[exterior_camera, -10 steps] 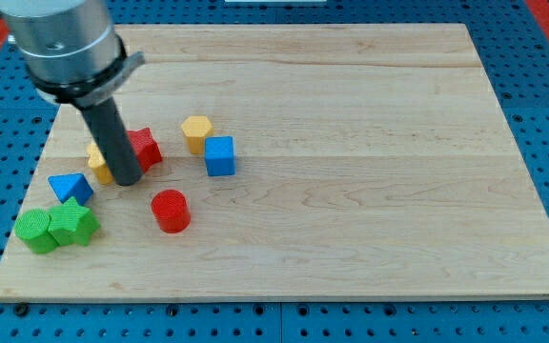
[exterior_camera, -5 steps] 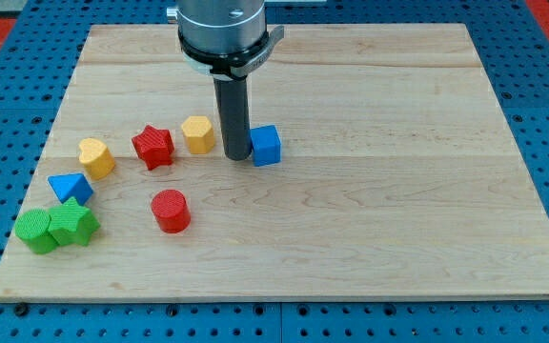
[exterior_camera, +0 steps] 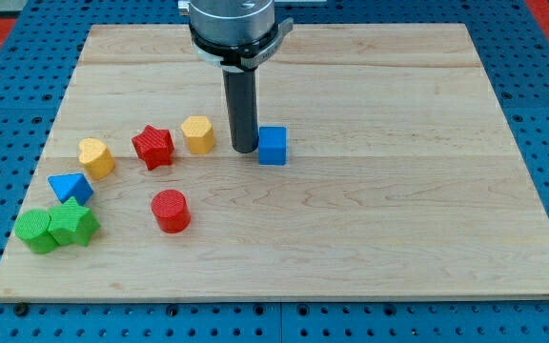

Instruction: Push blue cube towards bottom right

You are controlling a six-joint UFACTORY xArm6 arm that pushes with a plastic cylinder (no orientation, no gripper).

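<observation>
Centrally, nearer the wooden tabletop's (exterior_camera: 398, 219) top edge, my tip (exterior_camera: 245, 150) stood just left of the small blue cube (exterior_camera: 272, 146); no pincer showed, nothing was held. A yellow hexagonal block (exterior_camera: 197, 134) sat further left.

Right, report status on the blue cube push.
My tip down on the board, just off the blue cube's left side. Cube near board centre, far from bottom right. No blocks in the path toward that corner.

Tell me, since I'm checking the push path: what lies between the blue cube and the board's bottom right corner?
Nothing: in the camera view, the stretch from the blue cube to the wooden board's bottom right corner is bare wood. My tip sits at the cube's left.
</observation>
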